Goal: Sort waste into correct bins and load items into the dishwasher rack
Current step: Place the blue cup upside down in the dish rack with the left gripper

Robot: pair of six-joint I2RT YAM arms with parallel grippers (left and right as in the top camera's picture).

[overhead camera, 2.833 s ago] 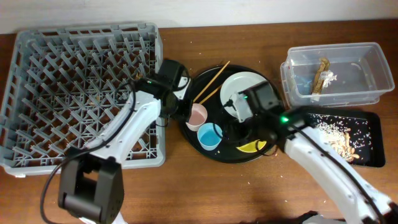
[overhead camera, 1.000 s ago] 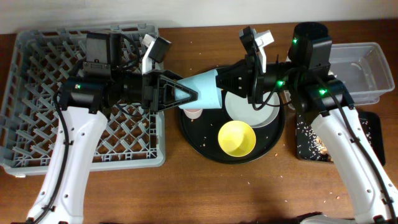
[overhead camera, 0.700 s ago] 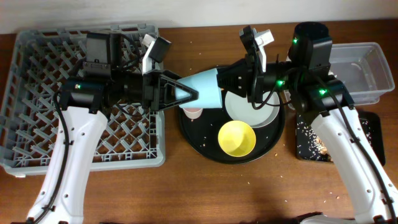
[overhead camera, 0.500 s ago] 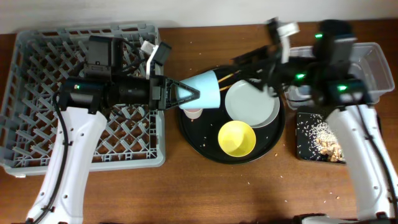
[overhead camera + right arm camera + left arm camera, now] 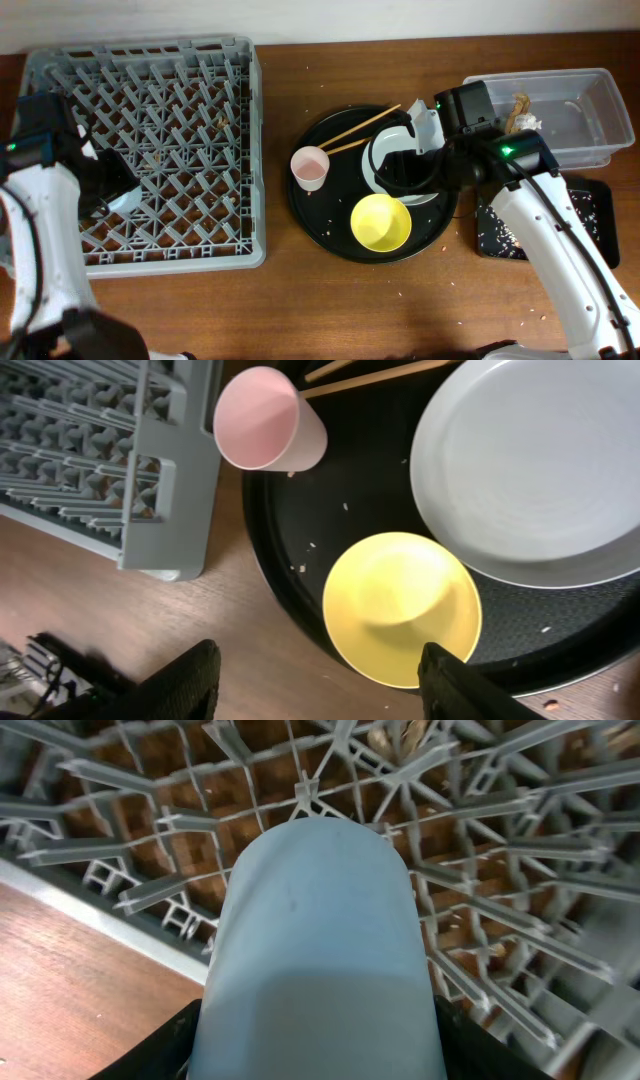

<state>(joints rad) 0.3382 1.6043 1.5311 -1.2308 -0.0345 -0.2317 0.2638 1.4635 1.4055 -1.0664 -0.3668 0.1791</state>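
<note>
We see a wooden tabletop (image 5: 330,310) with a grey dishwasher rack (image 5: 140,47) filling its far-left corner. A round black tray (image 5: 330,215) sits mid-tabletop, just beside the rack's right wall. A clear plastic bin (image 5: 560,155) stands in the far-right corner and holds a brown scrap (image 5: 518,105). Nearer than the bin, along the right edge, a flat black tray (image 5: 595,200) is scattered with food crumbs.

On the round tray, a white plate (image 5: 540,460) lies on the side toward the right edge. A yellow bowl (image 5: 380,222) sits mouth-up at the tray's near side, touching or overlapping the plate's rim. The right end effector (image 5: 325,682) hangs above this part of the tray, its fingers spread wide with nothing between them.

We find the light-blue cup (image 5: 315,920) over the rack's left side, close to the left edge of the tabletop. The left end effector (image 5: 315,1050) is clenched around it, a dark finger on each side. The cup points down toward the rack's lattice; we cannot tell whether it touches the pegs.

A pink cup (image 5: 311,167) stands on the round tray's left side, near the rack. A pair of chopsticks (image 5: 362,126) lies slantwise across the tray's far portion, one end near the pink cup.
</note>
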